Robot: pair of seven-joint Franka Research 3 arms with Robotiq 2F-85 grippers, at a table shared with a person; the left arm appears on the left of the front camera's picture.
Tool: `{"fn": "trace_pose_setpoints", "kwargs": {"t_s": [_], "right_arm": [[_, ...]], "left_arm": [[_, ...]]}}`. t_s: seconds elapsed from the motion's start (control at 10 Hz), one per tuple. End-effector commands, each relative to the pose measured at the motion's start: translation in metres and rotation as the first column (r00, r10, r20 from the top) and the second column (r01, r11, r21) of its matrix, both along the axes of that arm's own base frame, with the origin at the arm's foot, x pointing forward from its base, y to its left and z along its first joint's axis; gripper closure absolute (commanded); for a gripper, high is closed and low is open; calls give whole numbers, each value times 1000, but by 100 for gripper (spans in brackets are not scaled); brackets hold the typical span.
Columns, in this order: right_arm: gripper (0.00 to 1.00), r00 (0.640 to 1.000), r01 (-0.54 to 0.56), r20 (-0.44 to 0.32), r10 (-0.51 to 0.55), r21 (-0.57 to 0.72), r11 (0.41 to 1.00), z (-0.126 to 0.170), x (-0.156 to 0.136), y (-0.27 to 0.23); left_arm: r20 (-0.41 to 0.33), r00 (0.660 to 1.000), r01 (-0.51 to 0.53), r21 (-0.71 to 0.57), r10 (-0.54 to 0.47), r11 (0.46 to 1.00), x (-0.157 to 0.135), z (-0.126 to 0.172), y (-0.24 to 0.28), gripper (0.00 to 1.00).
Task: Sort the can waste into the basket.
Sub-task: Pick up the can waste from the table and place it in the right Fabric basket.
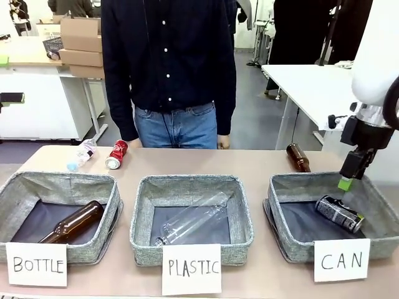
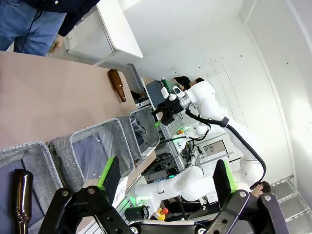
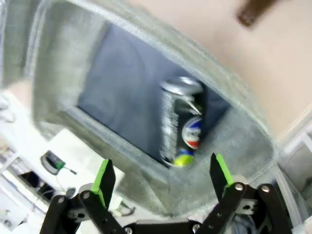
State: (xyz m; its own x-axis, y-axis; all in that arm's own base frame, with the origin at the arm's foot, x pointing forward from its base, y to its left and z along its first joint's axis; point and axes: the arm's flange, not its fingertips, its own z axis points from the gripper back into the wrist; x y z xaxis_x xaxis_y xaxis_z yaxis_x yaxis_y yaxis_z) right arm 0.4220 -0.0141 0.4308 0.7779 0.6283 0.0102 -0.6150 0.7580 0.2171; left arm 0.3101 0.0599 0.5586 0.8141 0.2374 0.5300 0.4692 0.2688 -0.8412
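Hanging over the far side of the CAN basket point(image 1: 292, 240), right gripper point(image 1: 346, 181): jaws spread wide, nothing between them. Below the fingers, black can point(image 3: 179, 122) lies on its side on the basket's dark floor, toward the right wall. Left gripper point(image 2: 168, 179): jaws likewise spread, empty, held above the table. Red can point(image 1: 116, 154) lies on bare tabletop at the far edge, near a clear plastic bottle point(image 1: 81, 155), well apart from the basket.
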Motion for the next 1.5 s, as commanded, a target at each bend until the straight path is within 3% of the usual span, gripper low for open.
{"fn": "trace_pose_setpoints", "kwargs": {"t_s": [0.0, 0.1, 0.2, 0.3, 0.4, 0.5, 0.6, 0.7, 0.8, 0.9, 1.4], "right_arm": [[0, 989, 140, -129, -76, 617, 774, 42, -2, -1], [0, 960, 264, -273, -53, 831, 489, 63, -5, -4], [0, 936, 302, -339, 92, 911, 279, 74, -10, -12], [0, 868, 438, -451, 206, 893, 107, 77, -7, -20], [0, 785, 620, -608, 120, 773, -135, 77, -1, -28], [0, 749, 612, -662, -8, 697, -375, 73, -8, -37], [0, 721, 509, -676, -151, 665, -546, 71, -24, -37], [0, 631, 359, -686, -362, 672, -648, 73, -38, -24], [0, 524, 285, -695, -492, 688, -667, 78, -46, -7], [0, 910, 379, -414, 23, 854, 355, 65, -22, -47], [0, 910, 379, -414, 23, 854, 355, 65, -22, -47]], "left_arm": [[28, 1000, 6, -13, -6, 1000, 1, 2, -1, 0], [28, 1000, 6, -13, -6, 1000, 1, 2, -1, 0], [28, 1000, 6, -13, -6, 1000, 1, 2, -1, 0], [28, 1000, 6, -13, -6, 1000, 1, 2, -1, 0], [28, 1000, 6, -13, -6, 1000, 1, 2, -1, 0], [28, 1000, 6, -13, -6, 1000, 1, 2, -1, 0], [28, 1000, 6, -13, -6, 1000, 1, 2, -1, 0], [28, 1000, 6, -13, -6, 1000, 1, 2, -1, 0], [28, 1000, 6, -13, -6, 1000, 1, 2, -1, 0], [28, 1000, 6, -13, -6, 1000, 1, 2, -1, 0], [28, 1000, 6, -13, -6, 1000, 1, 2, -1, 0]]}}
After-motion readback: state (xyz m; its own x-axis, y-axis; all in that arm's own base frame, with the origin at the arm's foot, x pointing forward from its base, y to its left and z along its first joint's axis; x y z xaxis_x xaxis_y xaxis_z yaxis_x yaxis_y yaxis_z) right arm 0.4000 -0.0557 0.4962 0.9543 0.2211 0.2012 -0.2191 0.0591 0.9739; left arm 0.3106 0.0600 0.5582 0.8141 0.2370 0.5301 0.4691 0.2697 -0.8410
